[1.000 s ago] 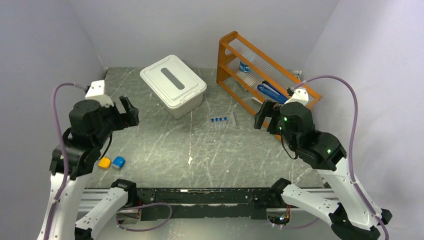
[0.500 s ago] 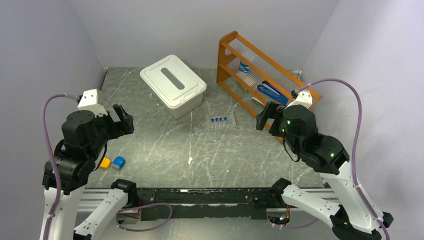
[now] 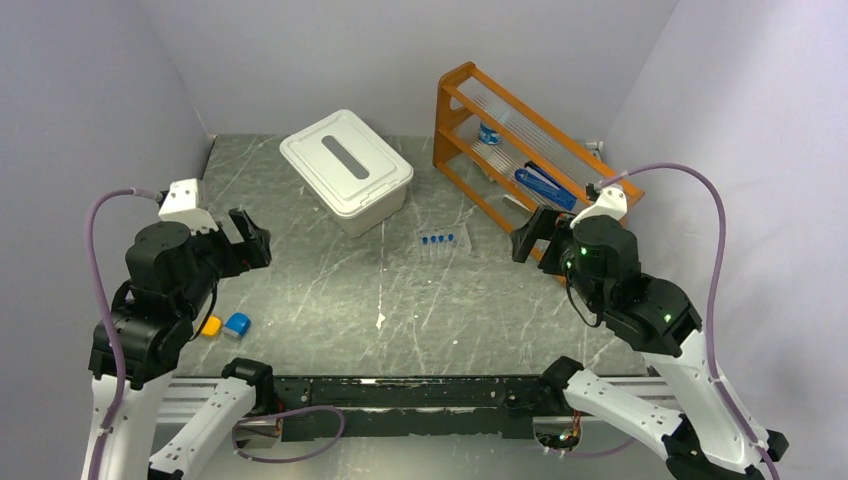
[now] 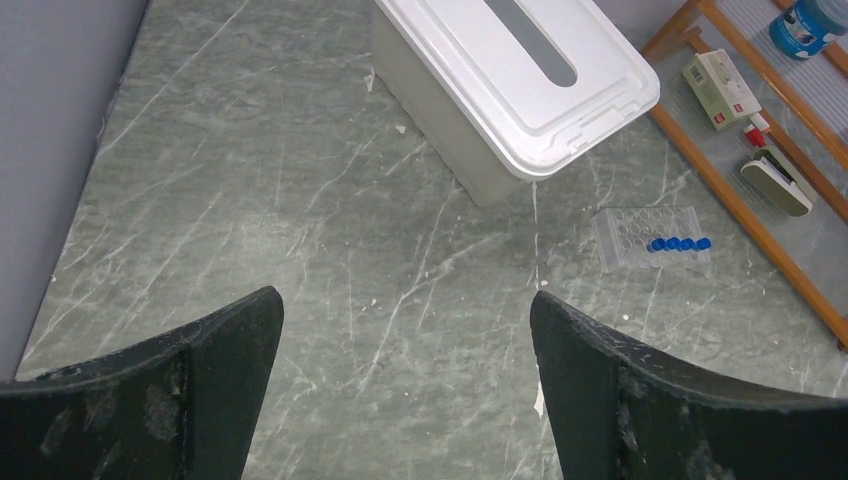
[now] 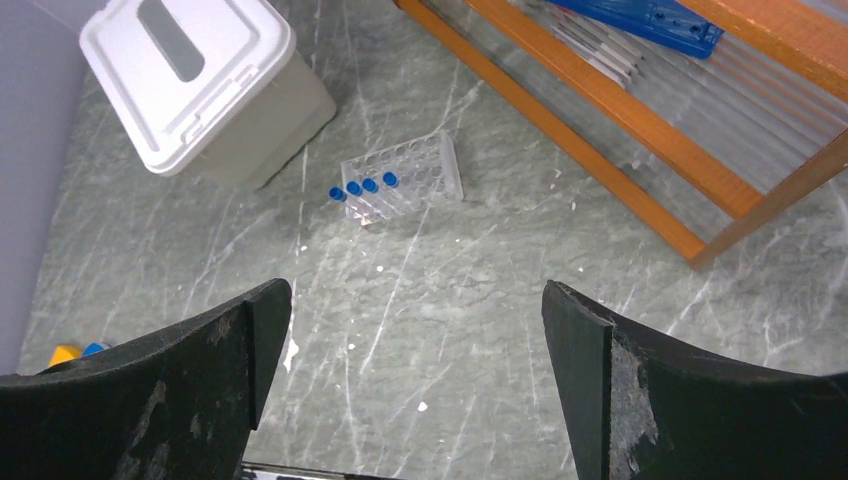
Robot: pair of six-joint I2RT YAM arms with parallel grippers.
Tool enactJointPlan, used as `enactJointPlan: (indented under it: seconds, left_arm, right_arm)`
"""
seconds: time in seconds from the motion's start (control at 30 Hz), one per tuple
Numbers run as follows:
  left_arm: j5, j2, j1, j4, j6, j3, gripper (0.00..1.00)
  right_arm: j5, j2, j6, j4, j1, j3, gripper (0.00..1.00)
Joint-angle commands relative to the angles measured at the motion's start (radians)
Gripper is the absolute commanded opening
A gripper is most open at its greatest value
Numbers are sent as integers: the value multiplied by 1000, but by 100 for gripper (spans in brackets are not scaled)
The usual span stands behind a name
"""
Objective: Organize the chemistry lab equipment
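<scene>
**As both arms draw back, the tube rack sits untouched mid-desk**

While I watch, the grey marbled desk [image 3: 330,300] holds much the same layout as a second ago; only the arms have shifted. Biggest on it is the white lidded box [image 3: 346,170] at the back, lid on, and to its right the orange shelf rack [image 3: 500,120], which carries a few items along the far right side.

The left arm has edged slightly outward, and the left pincer [image 3: 252,238] now hangs over bare desk, well apart from anything. Its wrist view shows the jaws spread wide with nothing between them. The right arm has eased back a little too. The right pincer [image 3: 530,235] hovers just beside the shelf's near end, also gaping and empty.

Between the two, near the box's front corner, stands the clear tube rack [image 3: 443,243] with four blue-capped test tubes [image 5: 360,188] in a row. Nobody has hold of it.

Smallest are the orange block [image 3: 208,326] and blue block [image 3: 237,324], side by side below the left arm.

To my eye this pull-back reads as a pause or a finish, not a fresh reach.
</scene>
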Motion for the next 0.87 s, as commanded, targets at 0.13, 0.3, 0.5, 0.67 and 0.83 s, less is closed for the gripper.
enactJointPlan:
  seconds: [0.13,0.3,0.5,0.67,0.83]
  left_arm:
    - [16,-6,-3,39,8,-3,97]
    - [-10,-15,-3,21,6,22,97]
    - [-31,-25,-3,-13,12,58,97]
    - [-33,-23,-3,-26,19,79,97]
    - [-34,-20,-3,-32,20,91,97]
  right_arm:
    - [-20,-21,4,40,-4,-1,100]
    - [-18,-15,9,16,-3,24,100]
    - [-1,-10,17,-18,-3,48,100]
    - [1,-19,15,-25,-3,57,100]
    - [15,-25,17,-36,-4,62,100]
